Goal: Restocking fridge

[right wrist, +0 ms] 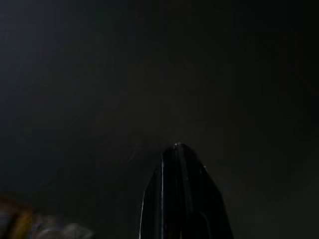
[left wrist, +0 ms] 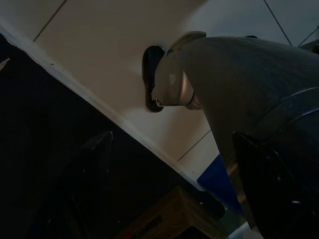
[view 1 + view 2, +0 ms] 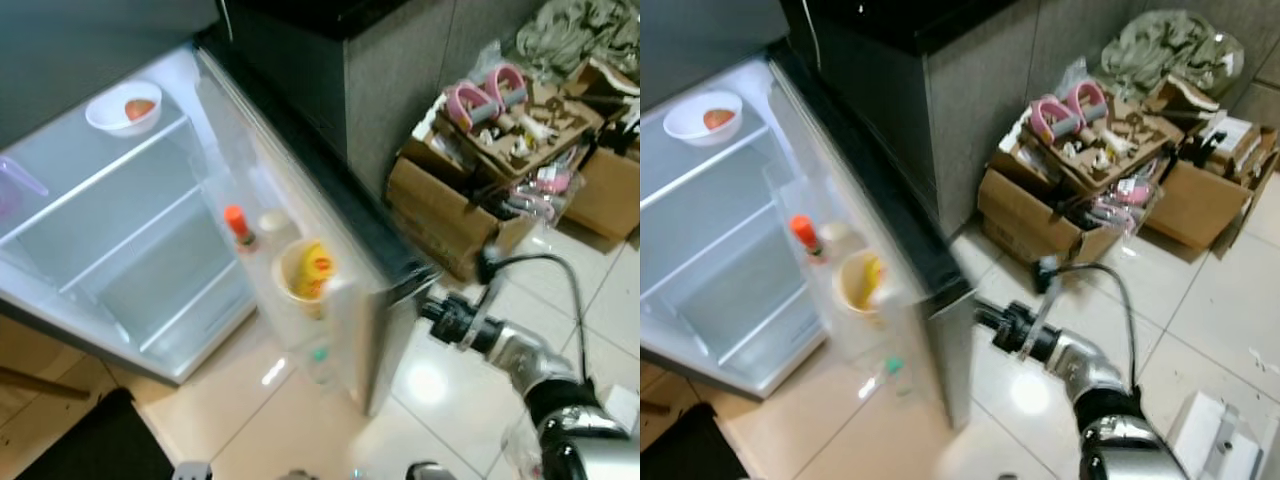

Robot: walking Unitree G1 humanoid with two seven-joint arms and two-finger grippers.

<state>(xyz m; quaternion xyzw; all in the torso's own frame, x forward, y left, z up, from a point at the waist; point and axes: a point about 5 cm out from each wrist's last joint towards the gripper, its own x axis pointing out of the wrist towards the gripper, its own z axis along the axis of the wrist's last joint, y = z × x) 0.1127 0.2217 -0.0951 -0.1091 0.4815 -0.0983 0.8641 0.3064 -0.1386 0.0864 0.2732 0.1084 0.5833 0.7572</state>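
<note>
Fridge door (image 3: 345, 300) stands open — a tall, grey-edged slab whose clear shelf holds one orange-capped bottle (image 3: 238, 226) and one pale round cup with yellow contents (image 3: 308, 270). Inside the small grey fridge (image 3: 120, 230), one white bowl with something red (image 3: 124, 108) sits on the top glass shelf. Right gripper (image 3: 430, 308) reaches to the door's outer edge; whether its fingers are apart or closed, I cannot tell. Two brown cardboard boxes of clutter (image 3: 1120, 170) rest on glossy cream tiles (image 3: 1200, 300). Left arm hangs idle — its fingers are apart.

A black gripper finger (image 1: 182, 194) juts into a very dark, featureless surface.
</note>
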